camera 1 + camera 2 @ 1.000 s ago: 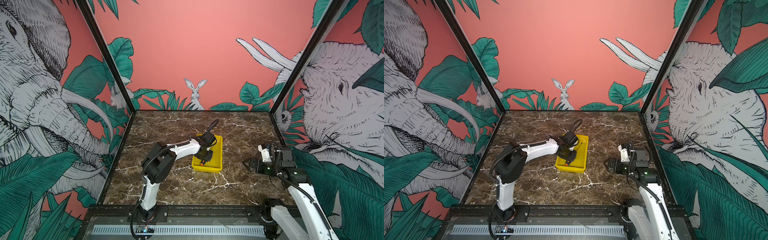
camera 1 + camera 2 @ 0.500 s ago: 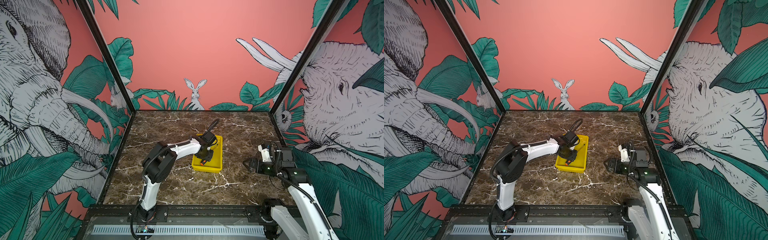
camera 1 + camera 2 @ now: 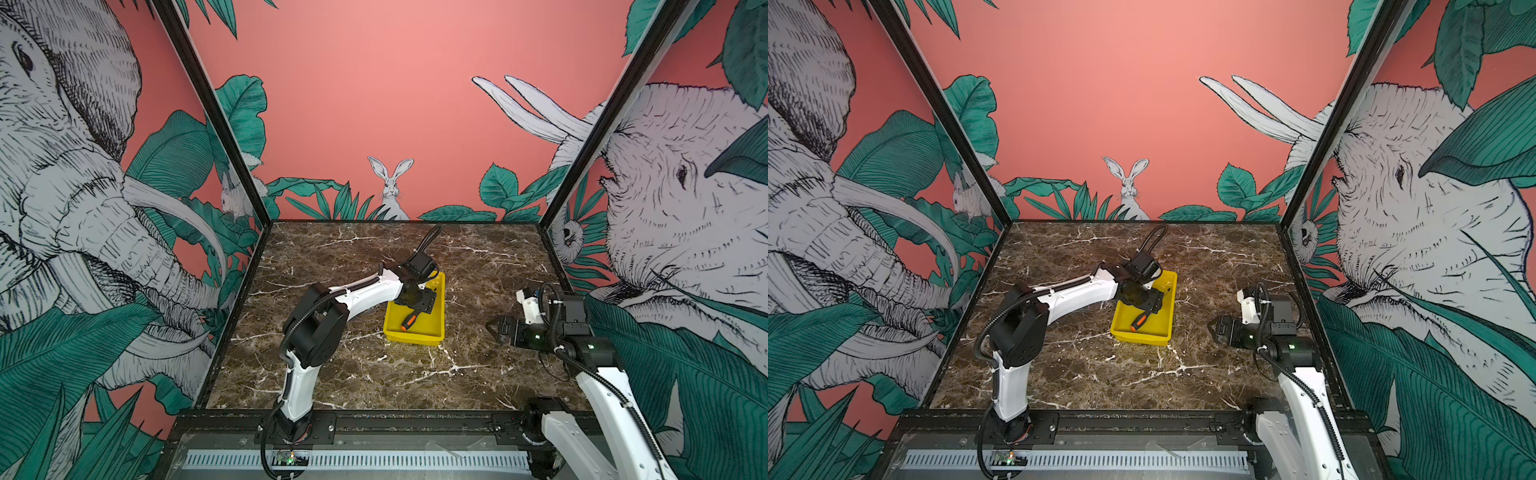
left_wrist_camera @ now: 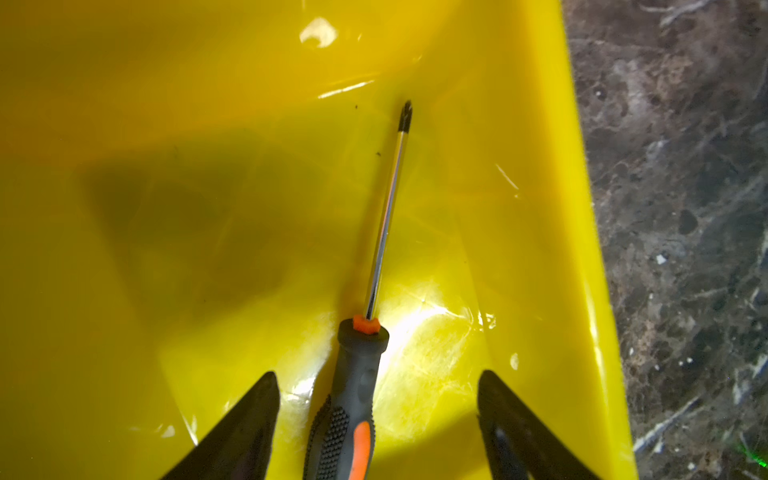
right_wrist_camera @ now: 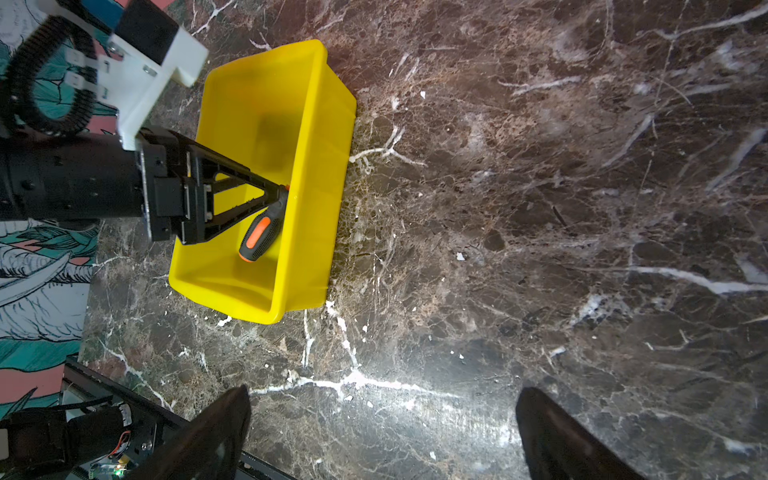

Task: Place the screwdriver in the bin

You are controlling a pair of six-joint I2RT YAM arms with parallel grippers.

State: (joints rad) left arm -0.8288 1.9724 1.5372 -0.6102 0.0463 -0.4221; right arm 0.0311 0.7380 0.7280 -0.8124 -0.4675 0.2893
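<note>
The screwdriver [image 4: 358,399], with its orange-and-black handle and thin shaft, lies flat on the floor of the yellow bin [image 4: 540,208]. My left gripper [image 4: 377,374] hangs open just above it, a finger on each side of the handle with yellow showing in both gaps. Both top views show the screwdriver [image 3: 408,322] [image 3: 1139,322] in the bin [image 3: 415,337] [image 3: 1140,338] under the left gripper [image 3: 417,309] [image 3: 1148,307]. To the right of the bin, my right gripper [image 3: 492,328] [image 5: 382,392] stands open over bare marble, holding nothing. The right wrist view also has the bin [image 5: 324,166] and screwdriver [image 5: 259,237].
The bin sits mid-table on dark marble [image 3: 374,374]. Painted walls close off the left, back and right. A black rail [image 3: 374,422] runs along the front edge, where both arm bases are mounted.
My left gripper's jaws have spread apart and let go of the screwdriver, which now rests on the bin floor. The right arm has stayed still.
</note>
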